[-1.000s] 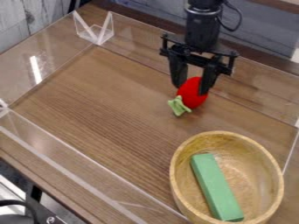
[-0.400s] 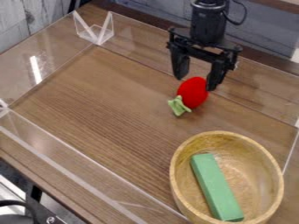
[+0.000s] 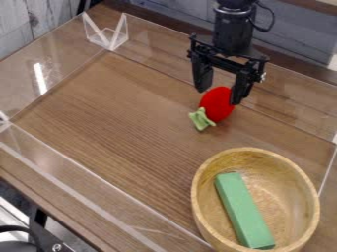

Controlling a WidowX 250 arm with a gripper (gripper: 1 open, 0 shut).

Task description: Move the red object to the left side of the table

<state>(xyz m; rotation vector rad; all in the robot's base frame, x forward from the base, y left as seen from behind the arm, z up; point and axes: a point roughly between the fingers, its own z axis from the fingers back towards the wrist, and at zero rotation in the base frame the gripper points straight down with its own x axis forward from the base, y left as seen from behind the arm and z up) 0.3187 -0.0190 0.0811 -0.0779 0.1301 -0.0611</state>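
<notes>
The red object (image 3: 215, 104), a small toy strawberry with a green leafy stub pointing to the lower left, lies on the brown wood-grain table (image 3: 118, 118) right of centre. My gripper (image 3: 220, 94) hangs straight down over it, open. Its two black fingers (image 3: 199, 79) straddle the top of the strawberry without gripping it. Whether they touch it I cannot tell.
A round bamboo bowl (image 3: 200, 187) at the front right holds a flat green block (image 3: 243, 212). Low clear acrylic walls (image 3: 73, 177) border the tabletop, and a clear folded stand (image 3: 105, 31) sits at the back left corner.
The jaws have spread a little wider and sit slightly farther back over the strawberry. The strawberry has stayed where it was.
</notes>
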